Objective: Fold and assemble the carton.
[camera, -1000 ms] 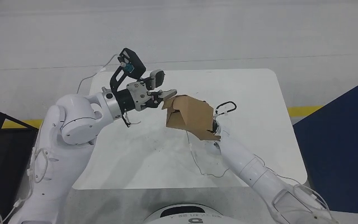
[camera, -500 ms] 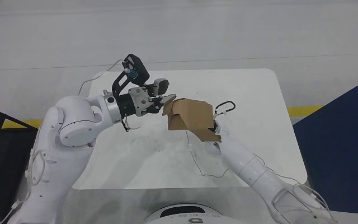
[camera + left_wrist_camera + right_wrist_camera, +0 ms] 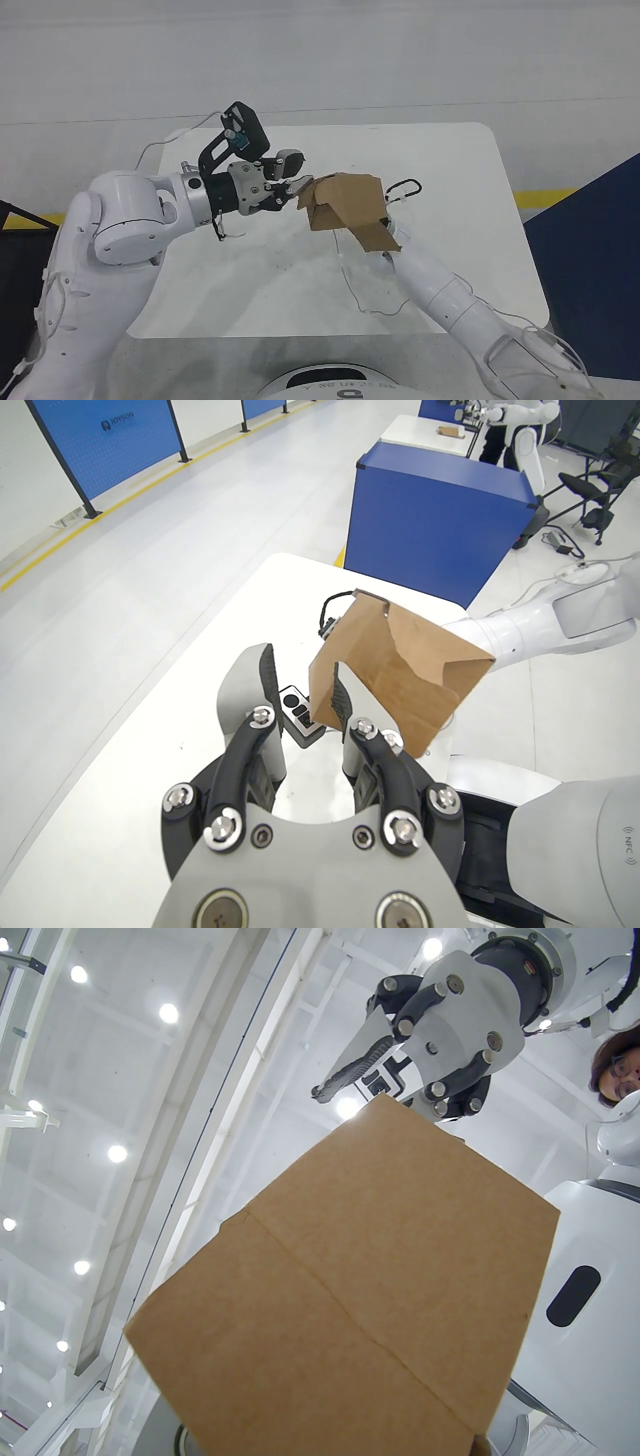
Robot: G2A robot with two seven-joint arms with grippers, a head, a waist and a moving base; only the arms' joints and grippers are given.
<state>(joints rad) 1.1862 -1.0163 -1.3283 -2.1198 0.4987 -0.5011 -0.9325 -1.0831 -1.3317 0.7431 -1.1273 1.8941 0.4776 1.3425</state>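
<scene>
A brown cardboard carton (image 3: 350, 205), partly folded into a box with an open flap, hangs above the white table (image 3: 450, 160). My right arm (image 3: 440, 290) holds it from below, its gripper hidden under the cardboard; the right wrist view looks up at the carton's creased underside (image 3: 350, 1288). My left gripper (image 3: 304, 687) is open at the carton's near corner (image 3: 320, 680), and the flap edge sits between its fingers without being pinched. From the top it is at the carton's left side (image 3: 297, 186). From below, the left gripper (image 3: 360, 1100) shows above the carton's far edge.
A black cable loop (image 3: 403, 188) sticks out just to the right of the carton. A blue cabinet (image 3: 435, 530) stands past the table's right end. Bare tabletop lies under and in front of the carton (image 3: 270, 280).
The carton has turned more level and shifted slightly right. My left gripper has moved a little closer to the robot and stays at the carton's left corner, still open.
</scene>
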